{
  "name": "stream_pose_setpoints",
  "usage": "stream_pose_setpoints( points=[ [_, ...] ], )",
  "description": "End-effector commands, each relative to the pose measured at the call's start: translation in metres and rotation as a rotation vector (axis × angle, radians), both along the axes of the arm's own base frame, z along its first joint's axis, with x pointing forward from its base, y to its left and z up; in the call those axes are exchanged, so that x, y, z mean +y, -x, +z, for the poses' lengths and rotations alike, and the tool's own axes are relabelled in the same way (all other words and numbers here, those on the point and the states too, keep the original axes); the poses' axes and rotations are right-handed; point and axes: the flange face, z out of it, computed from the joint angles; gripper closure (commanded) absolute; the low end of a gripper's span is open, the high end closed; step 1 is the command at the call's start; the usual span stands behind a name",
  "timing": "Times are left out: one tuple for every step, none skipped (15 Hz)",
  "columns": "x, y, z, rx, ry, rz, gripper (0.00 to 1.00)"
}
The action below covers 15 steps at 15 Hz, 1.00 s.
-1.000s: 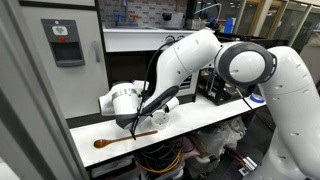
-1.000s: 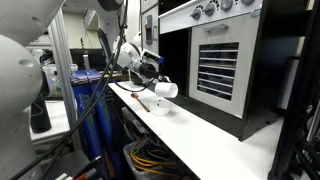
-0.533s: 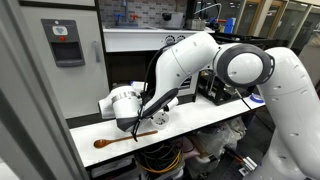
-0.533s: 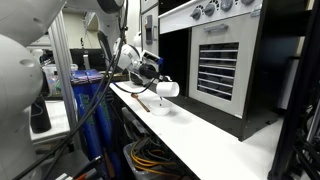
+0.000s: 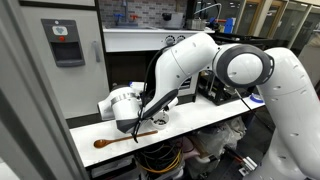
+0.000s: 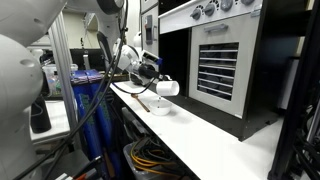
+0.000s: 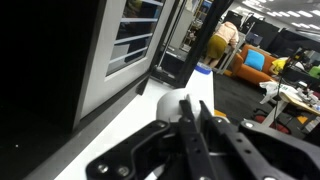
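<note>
Above the white table [image 5: 205, 118], the claw [image 5: 136, 126] stood closed, apparently pinching a white cup, already lifted and tipped over a white bowl.

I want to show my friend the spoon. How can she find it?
Look at the long white table under the big white robot arm. Near its end is the wooden spoon, long-handled and the only brown thing there, beside a white bowl.
</note>
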Motion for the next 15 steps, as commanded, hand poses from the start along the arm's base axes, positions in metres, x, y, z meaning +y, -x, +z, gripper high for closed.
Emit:
stream_pose_setpoints(
  points=[
    [0.0048, -0.0032, 0.0009, 0.017, 0.028, 0.013, 0.98],
    [0.0048, -0.0035, 0.0009, 0.018, 0.031, 0.016, 0.98],
    [0.0046, -0.0033, 0.0004, 0.020, 0.035, 0.019, 0.98],
    [0.0044, -0.0032, -0.0001, 0.023, 0.039, 0.022, 0.98],
    [0.0041, -0.0034, -0.0003, 0.024, 0.042, 0.025, 0.98],
    [0.0039, -0.0035, -0.0007, 0.027, 0.048, 0.029, 0.98],
    [0.0037, -0.0037, -0.0008, 0.029, 0.053, 0.033, 0.98],
    [0.0032, -0.0041, -0.0011, 0.032, 0.059, 0.037, 0.98],
    [0.0030, -0.0043, -0.0013, 0.035, 0.064, 0.041, 0.98],
    [0.0029, -0.0045, -0.0017, 0.038, 0.071, 0.045, 0.98],
    [0.0029, -0.0048, -0.0021, 0.041, 0.076, 0.048, 0.98],
    [0.0031, -0.0052, -0.0025, 0.044, 0.081, 0.052, 0.98],
    [0.0037, -0.0054, -0.0029, 0.046, 0.086, 0.055, 0.98],
    [0.0047, -0.0049, -0.0042, 0.049, 0.091, 0.060, 0.98],
    [0.0052, -0.0048, -0.0055, 0.051, 0.096, 0.064, 0.98]
  ],
)
